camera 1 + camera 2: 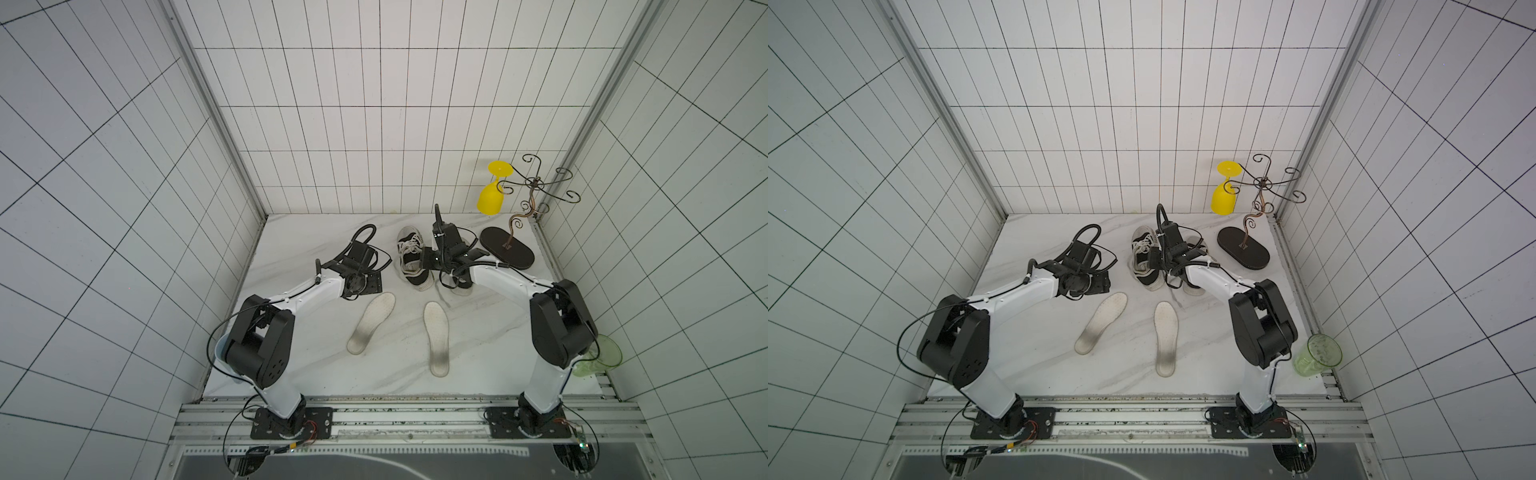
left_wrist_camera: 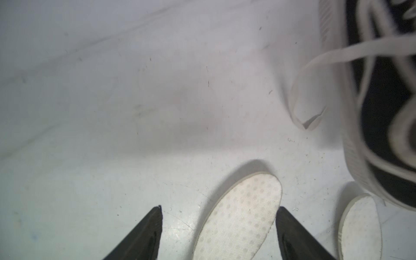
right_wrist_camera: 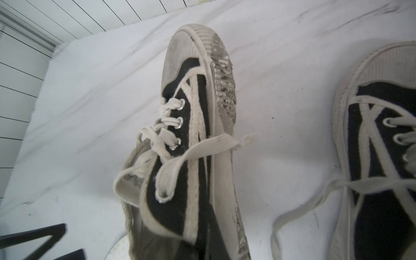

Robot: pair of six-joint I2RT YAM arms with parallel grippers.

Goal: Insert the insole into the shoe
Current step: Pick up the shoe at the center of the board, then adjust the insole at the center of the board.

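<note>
Insole (image 1: 371, 323): flat on the worktop (image 1: 395, 374), lower centre of a top view; second insole (image 1: 437, 338) beside it.
My left jaws: open, above the worktop near that insole's toe, holding nothing.
My right jaws: clamped on the heel of the tipped shoe (image 1: 409, 257), mid-frame.

Right arm (image 1: 507, 278) hides the second shoe (image 1: 460, 290) (mostly, it seems).
</note>
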